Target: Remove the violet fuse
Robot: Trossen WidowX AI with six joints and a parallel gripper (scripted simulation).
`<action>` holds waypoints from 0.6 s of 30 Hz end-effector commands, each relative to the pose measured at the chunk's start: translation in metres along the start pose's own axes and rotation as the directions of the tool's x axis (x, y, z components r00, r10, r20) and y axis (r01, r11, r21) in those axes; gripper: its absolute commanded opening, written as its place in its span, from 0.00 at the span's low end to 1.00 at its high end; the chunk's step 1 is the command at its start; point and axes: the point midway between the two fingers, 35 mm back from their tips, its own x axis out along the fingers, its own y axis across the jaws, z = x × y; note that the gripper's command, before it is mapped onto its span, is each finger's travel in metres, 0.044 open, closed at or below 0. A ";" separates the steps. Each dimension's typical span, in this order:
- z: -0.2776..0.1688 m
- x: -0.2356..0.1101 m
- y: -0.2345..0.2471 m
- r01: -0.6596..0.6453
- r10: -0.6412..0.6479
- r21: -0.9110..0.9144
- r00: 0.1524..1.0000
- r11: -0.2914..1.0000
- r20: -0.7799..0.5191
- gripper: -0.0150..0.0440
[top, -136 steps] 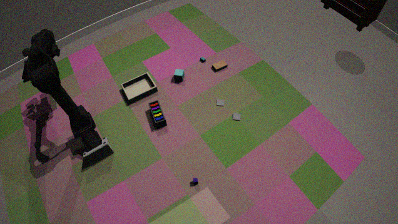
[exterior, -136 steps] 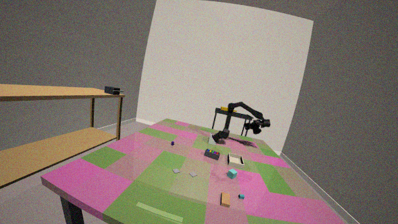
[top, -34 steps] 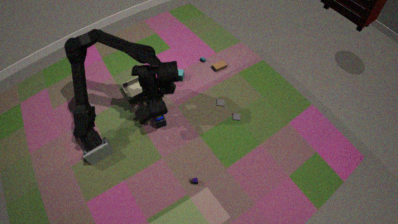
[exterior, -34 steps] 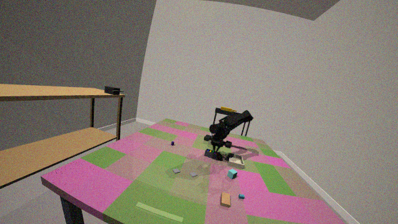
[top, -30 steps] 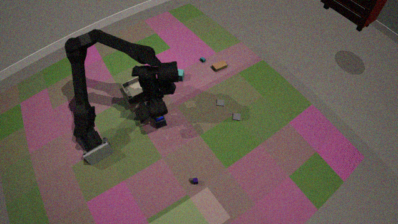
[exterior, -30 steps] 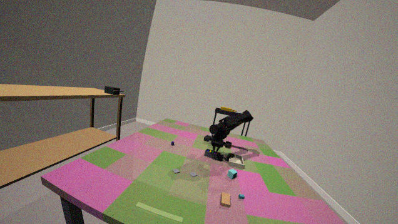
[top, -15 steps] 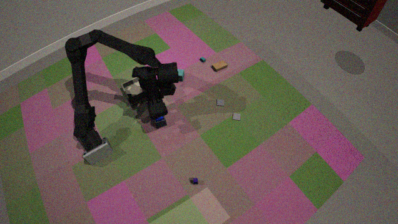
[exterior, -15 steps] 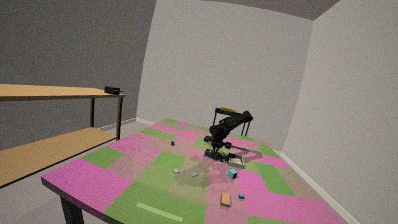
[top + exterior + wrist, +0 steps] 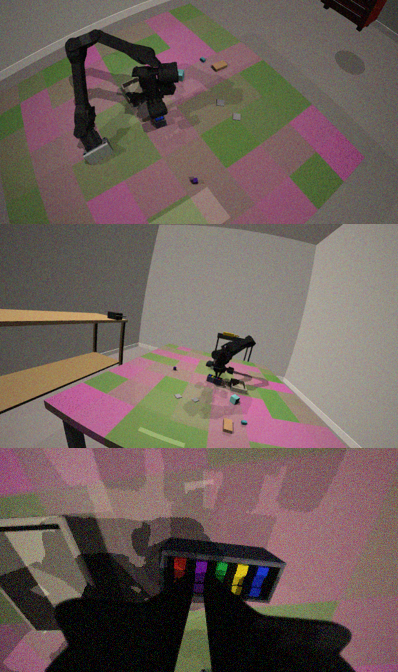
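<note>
The violet fuse [image 9: 201, 569] stands in the row of the dark fuse block [image 9: 225, 552] [image 9: 214, 380] [image 9: 161, 124], between the red fuse [image 9: 179, 566] and the green fuse [image 9: 221, 569]. The yellow fuse [image 9: 241, 573] and the blue fuse [image 9: 261, 576] stand further right. My gripper [image 9: 199, 575] [image 9: 218, 375] points down at the block and is shut on the violet fuse; the fingers hide the lower parts of the red and green fuses. The fingertips are very near the red and green fuses; whether they touch cannot be told. The tray [image 9: 70, 540] stands left of the block in the wrist view, with nothing visible inside.
A teal cube [image 9: 181, 75] [image 9: 234, 399] stands near the tray. An orange block [image 9: 219, 66] [image 9: 228, 425], a small teal piece [image 9: 203, 59] [image 9: 244, 422], two grey squares and a small purple cube [image 9: 194, 180] [image 9: 174, 368] lie farther off.
</note>
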 end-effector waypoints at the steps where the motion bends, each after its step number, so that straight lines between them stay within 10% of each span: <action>1: 0.000 -0.003 0.000 0.001 -0.001 -0.002 1.000 1.000 0.001 0.25; 18: 0.001 -0.011 0.000 0.001 -0.001 -0.001 1.000 1.000 0.001 0.25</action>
